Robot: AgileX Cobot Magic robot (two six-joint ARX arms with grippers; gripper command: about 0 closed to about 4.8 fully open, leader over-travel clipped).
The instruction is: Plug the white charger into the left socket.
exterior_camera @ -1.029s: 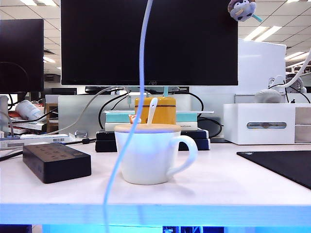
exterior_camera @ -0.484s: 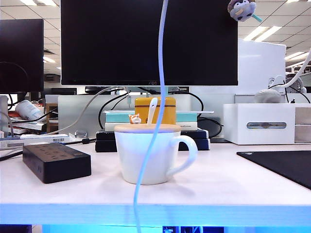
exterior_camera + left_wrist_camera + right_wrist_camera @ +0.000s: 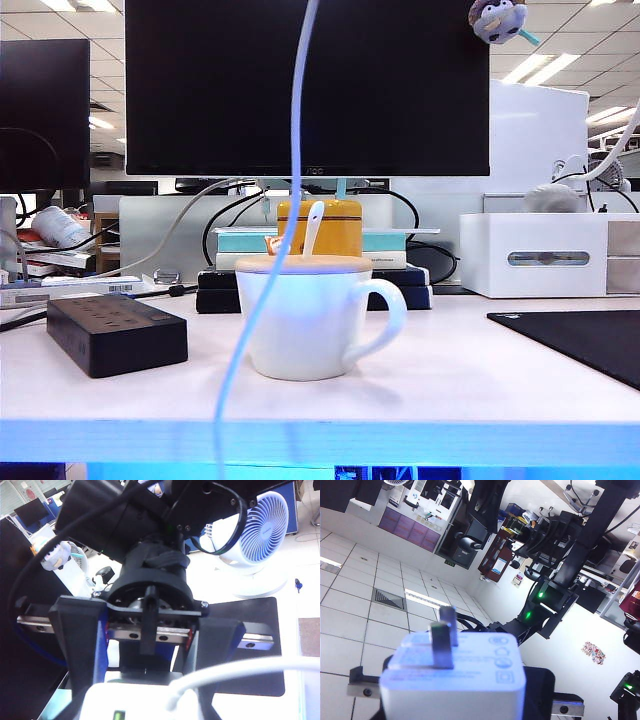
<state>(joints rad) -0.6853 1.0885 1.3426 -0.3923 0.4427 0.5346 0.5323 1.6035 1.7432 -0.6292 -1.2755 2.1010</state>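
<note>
Black monitor (image 3: pixel 300 90) across the back of the exterior view, white table (image 3: pixel 480 400) below it. White box (image 3: pixel 530 255) with a slot at the right rear, flat black mat (image 3: pixel 590 340) in front of that. White mug (image 3: pixel 310 320) with a wooden lid and a spoon at mid-table.

Black power strip (image 3: pixel 117 335) on the table's left, well apart from the mug, with the left socket (image 3: pixel 95 312) among the small holes in its top face.

Neither arm in the exterior view. Left gripper (image 3: pixel 150 690) high above the desk, looking down on the mat. Black fingers (image 3: pixel 77 640) part open on either side of the plug's cable end; cannot tell whether pressing on it. Right gripper (image 3: pixel 455 700) pointing sideways, about level, closed round the white charger (image 3: pixel 455 680), fingers mostly hidden behind it.

Charger up in the air between the two grippers, nowhere near the strip. Thin white cable (image 3: pixel 295 150) hanging down in front of the monitor and mug. Two metal prongs (image 3: pixel 440 645) facing the right wrist camera.
</note>
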